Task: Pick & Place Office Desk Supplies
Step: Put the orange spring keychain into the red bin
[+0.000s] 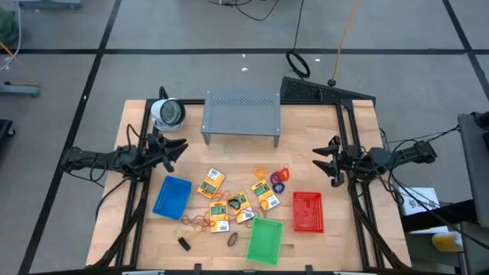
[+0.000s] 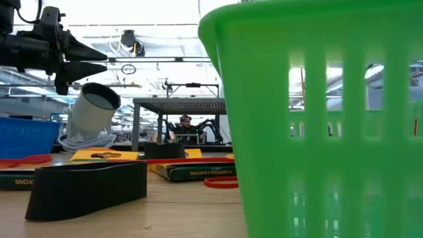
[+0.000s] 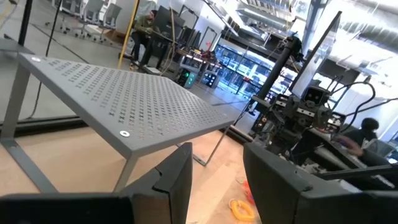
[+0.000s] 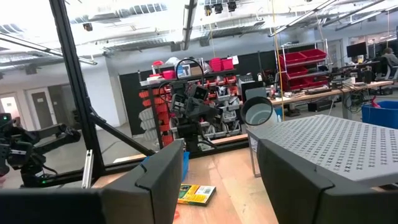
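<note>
Several crayon boxes [image 1: 212, 183], flat printed card, lie at lower centre of the high view with thin rubber loops [image 1: 271, 178] and a small black clip [image 1: 184, 243]. The left gripper [image 1: 177, 148], fingers parted and empty, hovers left of centre, up and left of the nearest box. The right gripper [image 1: 323, 160], half open and empty, hangs right of centre, rather closer to the loops. Blue bin [image 1: 172, 196], green bin [image 1: 264, 239] and red bin [image 1: 307, 211], slotted plastic, ring the pile.
</note>
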`<state>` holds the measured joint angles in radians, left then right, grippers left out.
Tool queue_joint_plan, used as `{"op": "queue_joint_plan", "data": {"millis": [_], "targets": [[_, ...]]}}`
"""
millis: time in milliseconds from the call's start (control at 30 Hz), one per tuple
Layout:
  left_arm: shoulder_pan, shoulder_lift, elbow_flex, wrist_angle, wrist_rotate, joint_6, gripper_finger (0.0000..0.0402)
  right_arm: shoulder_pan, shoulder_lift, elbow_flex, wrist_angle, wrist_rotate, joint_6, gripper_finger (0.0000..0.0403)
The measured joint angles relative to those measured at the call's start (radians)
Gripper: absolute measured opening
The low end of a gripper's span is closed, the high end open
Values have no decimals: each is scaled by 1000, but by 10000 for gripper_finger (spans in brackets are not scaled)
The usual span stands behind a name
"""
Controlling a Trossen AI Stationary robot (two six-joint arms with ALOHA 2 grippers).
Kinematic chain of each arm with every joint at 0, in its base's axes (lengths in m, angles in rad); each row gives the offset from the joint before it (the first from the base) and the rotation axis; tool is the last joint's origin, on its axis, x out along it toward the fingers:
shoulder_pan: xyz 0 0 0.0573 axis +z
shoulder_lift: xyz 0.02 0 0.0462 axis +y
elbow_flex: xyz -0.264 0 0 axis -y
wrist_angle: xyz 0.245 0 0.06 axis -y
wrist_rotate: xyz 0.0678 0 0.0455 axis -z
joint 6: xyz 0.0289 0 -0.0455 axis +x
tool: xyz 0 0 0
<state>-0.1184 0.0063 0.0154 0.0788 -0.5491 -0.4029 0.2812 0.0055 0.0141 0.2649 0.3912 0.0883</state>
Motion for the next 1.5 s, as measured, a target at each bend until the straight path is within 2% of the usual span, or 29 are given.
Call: {"op": "queue_joint_plan", "data": {"millis": [300, 400, 567, 700, 833, 1000, 1233, 1400, 1500], "targets": [[0, 0, 0, 0, 15, 41, 152, 0, 0, 0, 8, 3, 10, 196], [0, 0, 0, 0, 75, 74, 152, 0, 0, 0, 41, 3, 17, 196], [0, 0, 0, 35, 215, 163, 152, 0, 25, 0, 101, 1, -69, 196], [0, 0, 10, 72, 236, 227, 152, 0, 82, 29, 110, 0, -99, 196], [0, 0, 42, 48, 238, 252, 152, 0, 201, 98, 54, -3, -131, 196], [0, 0, 77, -5, 235, 249, 152, 0, 410, 253, 5, -3, -180, 196], [0, 0, 77, -11, 234, 236, 152, 0, 689, 525, -233, -3, -226, 196], [0, 0, 77, -10, 227, 227, 152, 0, 836, 715, -451, -6, -226, 196], [0, 0, 77, -10, 216, 217, 152, -10, 912, 825, -618, -65, -181, 196]]}}
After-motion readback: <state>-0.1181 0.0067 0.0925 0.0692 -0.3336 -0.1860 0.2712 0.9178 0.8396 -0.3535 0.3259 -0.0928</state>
